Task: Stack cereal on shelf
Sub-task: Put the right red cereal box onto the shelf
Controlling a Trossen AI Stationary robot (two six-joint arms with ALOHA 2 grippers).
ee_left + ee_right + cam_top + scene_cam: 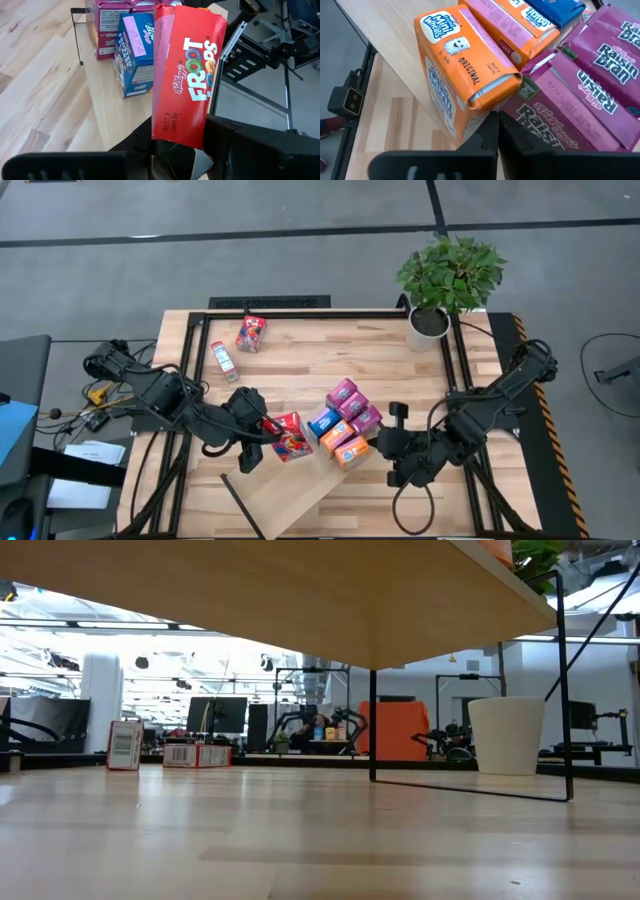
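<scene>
Planked pale wood makes up the tabletop point(300, 350), with a grey floor around it and a potted plant point(447, 278) at its far right corner.

Near the front, the left gripper point(262, 432) is clamped on a red box point(187, 75) whose face reads "Kellogg's Froot Loops" and, lower down, "BEST If Used By"; the box stands tilted over the shelf point(290, 498), a long pale board with thin black frame edges lying at an angle across the front of the table. Just beyond it on the shelf stands a blue box point(135, 52), with magenta boxes point(352, 404) behind it.

The right gripper point(392, 442) has its fingers closed together on nothing, its tips just beside an orange box point(465, 70) printed "Frosted Mini-Wheats ORIGINAL". A second orange box point(515, 25) lies next to that one, and the magenta ones there read "Raisin Bran".

Well apart, toward the table's far left, two more red boxes rest on the tabletop: one point(251, 333) near the far edge and a slimmer one point(225, 361) beside it, showing a barcode panel.
</scene>
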